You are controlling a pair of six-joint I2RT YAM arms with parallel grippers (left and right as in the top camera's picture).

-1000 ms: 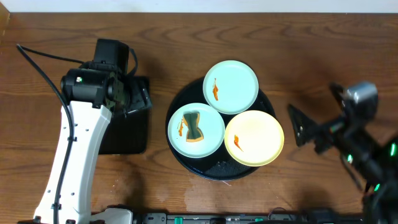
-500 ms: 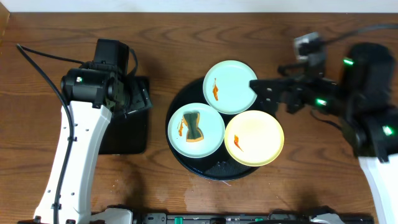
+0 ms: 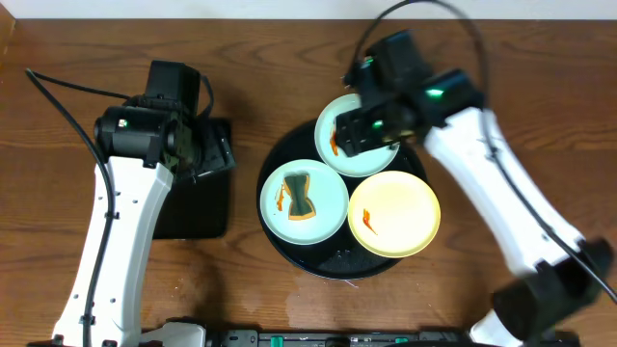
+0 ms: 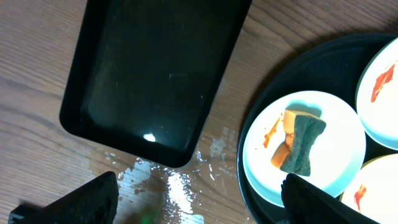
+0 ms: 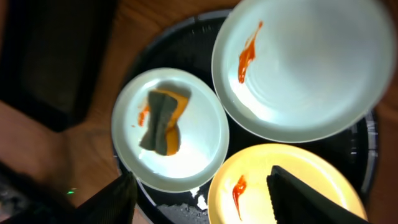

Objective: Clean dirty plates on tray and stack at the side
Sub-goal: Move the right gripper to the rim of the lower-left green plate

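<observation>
The round black tray (image 3: 328,262) holds three dirty plates. A mint plate (image 3: 328,193) at the left carries a green and orange sponge (image 3: 300,196). A yellow plate (image 3: 393,214) with an orange smear lies at the right. The other smeared mint plate (image 3: 364,160) lies at the back, with my right gripper (image 3: 364,127) hovering above it. In the right wrist view that gripper (image 5: 205,199) is open and empty. My left gripper (image 4: 199,202) is open and empty over the tabletop.
A rectangular black tray (image 3: 198,207) lies left of the round one, under my left arm. A wet patch (image 4: 186,186) marks the wood in front of it. A black cable (image 3: 58,96) runs along the far left.
My right arm has swung from the table's right side to above the back mint plate. The left arm and the plates have not moved.
</observation>
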